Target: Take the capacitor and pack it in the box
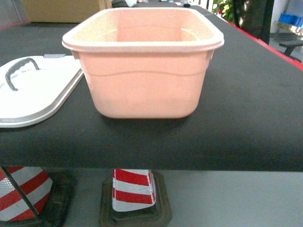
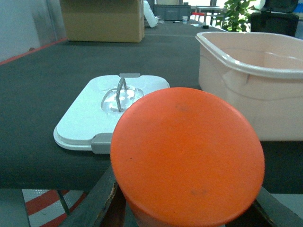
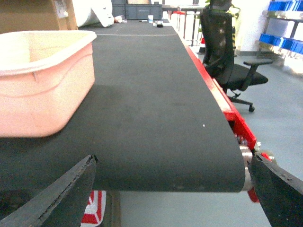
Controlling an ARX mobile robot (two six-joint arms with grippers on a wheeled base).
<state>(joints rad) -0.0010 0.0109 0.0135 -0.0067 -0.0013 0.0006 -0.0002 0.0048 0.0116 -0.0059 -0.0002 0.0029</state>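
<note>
In the head view neither gripper can be seen, and the bottom of the pale peach-pink rectangular plastic box is hidden behind its near wall, so I cannot tell if something lies inside; the part of the inner walls that shows is bare. The box stands upright and open on the black table surface, near the front edge. Just beside it on the left lies one flat white plastic lid with a grey arched handle, cut off by the left edge of the picture. Under the table two red and white striped traffic cones show only partly. In the left wrist view a large round orange capacitor fills the lower middle and hides most of the left gripper; only two dark fingers show at its sides, clenched on the capacitor, which hangs before the table edge, higher than the box rim and apart from the box. Behind it the white lid lies flat, and the box stands at the right, cut off by the picture border. Far behind stands one brown cardboard carton. In the right wrist view the right gripper is released, its two dark fingers spread wide and holding nothing, in front of the table's front edge. The box shows at the left, only partly, and one black office chair stands at the right of the table.
</note>
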